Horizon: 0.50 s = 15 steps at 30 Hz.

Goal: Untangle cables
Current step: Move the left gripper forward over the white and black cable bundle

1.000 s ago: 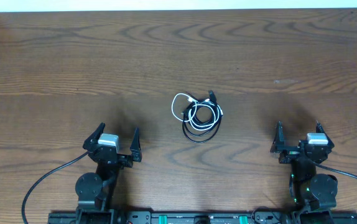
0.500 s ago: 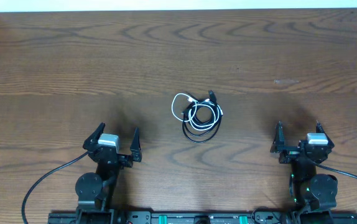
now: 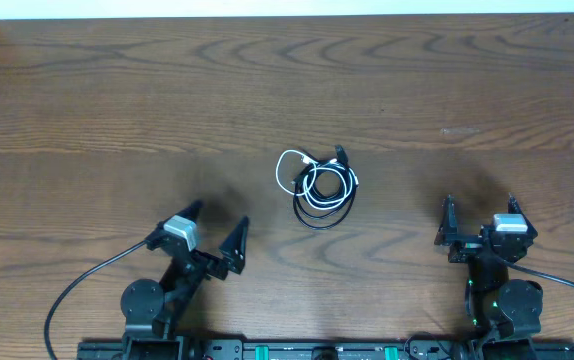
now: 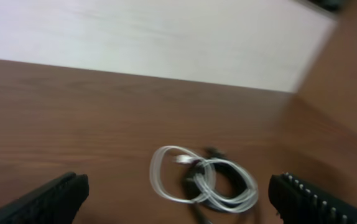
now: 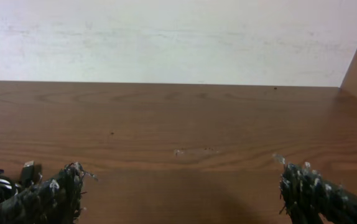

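The cables lie coiled in one small tangle at the middle of the desk. My left fingers, spread wide and empty, angle up-right toward it and are nearer. My right fingers, equally parted and empty, sit farther off.

Soft, even light. Overhead and right wrist views are sharp; the left wrist view is blurred. Faint shadows mark the dark brown wooden tabletop.

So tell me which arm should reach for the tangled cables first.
Left, probably. The left gripper is angled toward the cables, centred in its wrist view; the right gripper faces straight ahead, cables at its view's edge.
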Motion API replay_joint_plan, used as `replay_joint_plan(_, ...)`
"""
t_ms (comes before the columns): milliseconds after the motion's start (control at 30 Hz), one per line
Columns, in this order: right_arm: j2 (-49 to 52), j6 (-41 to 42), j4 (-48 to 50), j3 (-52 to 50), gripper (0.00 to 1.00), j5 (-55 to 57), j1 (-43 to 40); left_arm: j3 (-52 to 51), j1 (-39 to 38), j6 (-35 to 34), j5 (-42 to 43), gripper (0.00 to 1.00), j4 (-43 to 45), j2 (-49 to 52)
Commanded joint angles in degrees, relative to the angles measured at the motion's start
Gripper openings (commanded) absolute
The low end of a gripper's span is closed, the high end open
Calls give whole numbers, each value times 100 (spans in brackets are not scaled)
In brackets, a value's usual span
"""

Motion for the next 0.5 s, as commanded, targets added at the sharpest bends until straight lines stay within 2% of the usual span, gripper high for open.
replay_joint_plan(0, -37, 57, 7, -28, 99, 20, -28, -101, -13, -422, 1381, 98, 498, -28)
replay_joint_plan(100, -35, 57, 7, -28, 99, 20, -28, 96, -13, -553, 1414, 98, 929, -28)
replay_joint_plan(267, -37, 57, 7, -28, 99, 20, -28, 876, -13, -555, 1384, 98, 693, 184)
replay_joint_plan(400, -37, 57, 7, -28, 99, 20, -28, 2017, -13, -483, 984, 98, -601, 960)
replay_joint_plan(467, -37, 57, 7, -28, 99, 20, -28, 2695, -13, -70, 955, 98, -1416, 1539)
